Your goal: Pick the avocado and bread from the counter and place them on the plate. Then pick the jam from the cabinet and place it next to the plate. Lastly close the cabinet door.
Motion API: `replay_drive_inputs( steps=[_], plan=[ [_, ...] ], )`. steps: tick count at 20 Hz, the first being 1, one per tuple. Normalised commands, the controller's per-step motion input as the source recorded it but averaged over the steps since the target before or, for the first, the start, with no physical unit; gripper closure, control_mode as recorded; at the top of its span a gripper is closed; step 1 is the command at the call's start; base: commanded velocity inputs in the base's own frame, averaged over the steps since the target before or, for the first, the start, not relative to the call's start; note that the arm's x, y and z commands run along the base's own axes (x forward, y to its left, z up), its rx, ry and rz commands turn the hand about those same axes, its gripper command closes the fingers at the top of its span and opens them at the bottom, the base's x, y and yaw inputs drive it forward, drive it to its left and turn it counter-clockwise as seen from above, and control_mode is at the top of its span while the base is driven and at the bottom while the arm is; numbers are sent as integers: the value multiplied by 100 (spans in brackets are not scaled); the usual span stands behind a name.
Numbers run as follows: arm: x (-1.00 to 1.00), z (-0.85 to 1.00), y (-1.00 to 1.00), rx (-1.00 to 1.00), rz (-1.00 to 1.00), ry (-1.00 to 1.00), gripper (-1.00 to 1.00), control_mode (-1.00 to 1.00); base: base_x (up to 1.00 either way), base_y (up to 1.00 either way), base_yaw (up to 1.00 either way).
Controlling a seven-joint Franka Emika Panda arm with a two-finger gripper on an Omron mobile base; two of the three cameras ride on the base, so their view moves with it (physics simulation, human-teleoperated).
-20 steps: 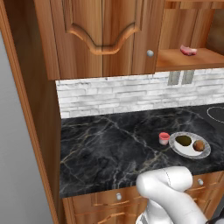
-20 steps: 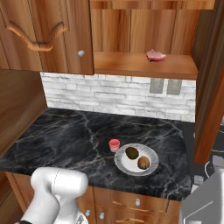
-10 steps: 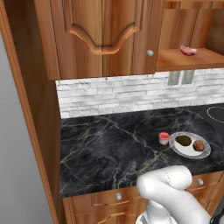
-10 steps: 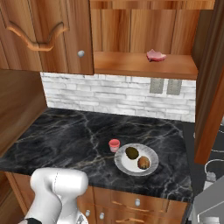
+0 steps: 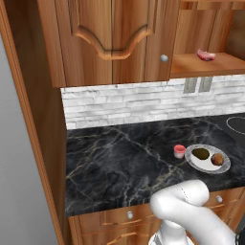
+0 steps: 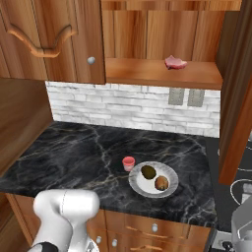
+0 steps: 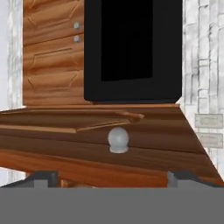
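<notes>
- Black marble counter (image 5: 119, 162) with pale and orange veins runs below a white brick backsplash (image 5: 143, 100), under reddish-brown wall cabinets (image 6: 29, 39).
- On the counter sits the round white-grey plate (image 6: 170, 171); in the left base view it lies toward the right end of the slab, near the front edge.
- Two foods rest on the plate side by side: the dark olive avocado (image 6: 148, 172) and the lighter orange-brown bread (image 6: 161, 183). In the right base view the bread lies nearer the front edge than the avocado.
- The small red-pink jam jar (image 6: 128, 163) stands upright on the counter just beside the plate's rim, on the side away from the stove; whether it touches the rim cannot be told.
- An open wooden shelf (image 6: 162, 74) above the backsplash carries a flat pink lump (image 6: 175, 62).
- Two grey wall outlets (image 6: 186, 97) sit in the brick beneath that shelf.
- In the hand view the cabinet door (image 7: 100, 144) with its carved arched panel lies across the lower picture, its round white knob (image 7: 118, 139) close in front of the gripper (image 7: 111, 177).
- The two dark fingertips (image 7: 41, 178) stand far apart at the bottom corners, the knob between them but further off; the jaws are wide open and grip nothing.
- Behind the door in that view stand a black oven panel (image 7: 131, 48) and wooden cabinet doors with small grey knobs.
- The white arm (image 5: 191, 215) rises in front of the counter's drawers.
</notes>
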Motion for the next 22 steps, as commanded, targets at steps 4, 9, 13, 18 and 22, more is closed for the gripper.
replay_drive_inputs(
  steps=[4, 9, 13, 18, 22],
  plan=[
    [25, 0, -15, -8, 6, 0, -100, -100, 0, 0, 0],
    [42, 0, -14, -2, 7, 0, -100, -100, 0, 0, 0],
    [54, 0, -15, 0, 6, 0, -100, -100, 0, 0, 0],
    [47, -13, -2, 0, 7, 0, -100, -100, 0, 0, 0],
    [31, -36, 15, -1, 9, 0, -100, -100, 0, 0, 0]
  ],
)
